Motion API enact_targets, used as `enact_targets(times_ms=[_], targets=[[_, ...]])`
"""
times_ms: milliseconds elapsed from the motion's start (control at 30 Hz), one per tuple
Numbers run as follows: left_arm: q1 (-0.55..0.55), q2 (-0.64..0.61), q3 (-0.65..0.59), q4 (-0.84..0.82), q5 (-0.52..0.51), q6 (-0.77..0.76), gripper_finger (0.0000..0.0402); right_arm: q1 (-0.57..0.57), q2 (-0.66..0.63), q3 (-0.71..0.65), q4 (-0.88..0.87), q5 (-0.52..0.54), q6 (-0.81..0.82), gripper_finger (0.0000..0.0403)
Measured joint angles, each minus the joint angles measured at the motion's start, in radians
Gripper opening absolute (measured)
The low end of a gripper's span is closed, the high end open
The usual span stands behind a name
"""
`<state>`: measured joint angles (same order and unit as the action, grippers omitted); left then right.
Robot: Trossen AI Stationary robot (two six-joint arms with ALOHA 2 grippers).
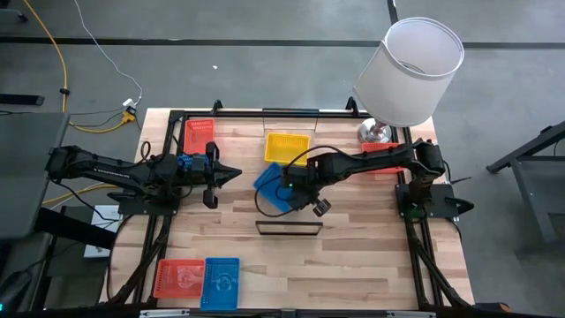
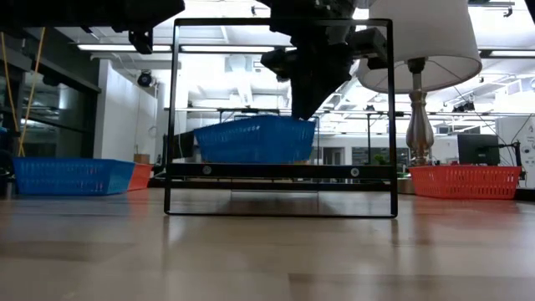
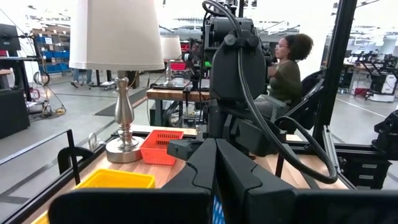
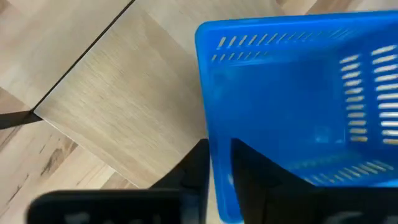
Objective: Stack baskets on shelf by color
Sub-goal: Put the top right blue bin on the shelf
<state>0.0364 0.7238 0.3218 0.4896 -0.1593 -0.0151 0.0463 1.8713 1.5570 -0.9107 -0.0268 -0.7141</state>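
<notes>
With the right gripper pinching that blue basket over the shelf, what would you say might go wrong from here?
1. The right gripper pinches only one wall of the blue basket, which sits skewed across the shelf; released like this, it may land crooked or overhang the edge.
2. The yellow basket lies just beside it, so a swing could knock it.
3. The left gripper, shut, waits close by; the arms could crowd each other.

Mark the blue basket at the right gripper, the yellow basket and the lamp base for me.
blue basket (image 1: 270, 185): high view, its floor.
yellow basket (image 1: 287, 147): high view, middle of its floor.
lamp base (image 1: 374, 133): high view, metal foot.
</notes>
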Motion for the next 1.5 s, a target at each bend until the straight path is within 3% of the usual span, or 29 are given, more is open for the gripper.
enact_targets(times_ms=[200, 400, 567, 733, 833, 967, 1067, 1267, 1367, 1500], targets=[[0.000, 0.000, 0.000, 0.000, 0.000, 0.000, 0.0000, 0.000, 0.000, 0.000, 0.003, 0.021, 0.002, 0.0102], [0.000, 0.000, 0.000, -0.001, 0.000, 0.008, 0.0000, 0.000, -0.023, 0.000, -0.027, 0.100, 0.007, 0.0112], [0.000, 0.000, 0.000, -0.031, -0.006, 0.018, 0.0000, 0.000, -0.086, 0.000, -0.100, 0.138, 0.133, 0.0084], [0.000, 0.000, 0.000, -0.078, -0.003, 0.017, 0.0000, 0.000, -0.164, -0.002, -0.242, 0.147, 0.276, 0.0011], [0.000, 0.000, 0.000, -0.158, 0.032, -0.010, 0.0000, 0.016, -0.210, -0.024, -0.273, 0.187, 0.367, 0.0011], [0.000, 0.002, 0.000, -0.318, 0.092, -0.115, 0.0000, 0.041, -0.332, -0.191, -0.173, 0.187, 0.431, 0.0003], [0.002, 0.036, 0.000, -0.400, 0.105, -0.214, 0.0000, 0.058, -0.447, -0.364, -0.036, 0.248, 0.492, 0.0002], [0.002, 0.175, 0.017, -0.429, 0.203, -0.290, 0.0000, 0.077, -0.613, -0.593, 0.206, 0.307, 0.569, 0.0001], [0.003, 0.272, 0.066, -0.489, 0.190, -0.305, 0.0000, 0.081, -0.640, -0.646, 0.304, 0.302, 0.583, 0.0000], [0.003, 0.394, 0.150, -0.630, 0.083, -0.321, 0.0000, 0.081, -0.633, -0.675, 0.417, 0.254, 0.571, 0.0000]])
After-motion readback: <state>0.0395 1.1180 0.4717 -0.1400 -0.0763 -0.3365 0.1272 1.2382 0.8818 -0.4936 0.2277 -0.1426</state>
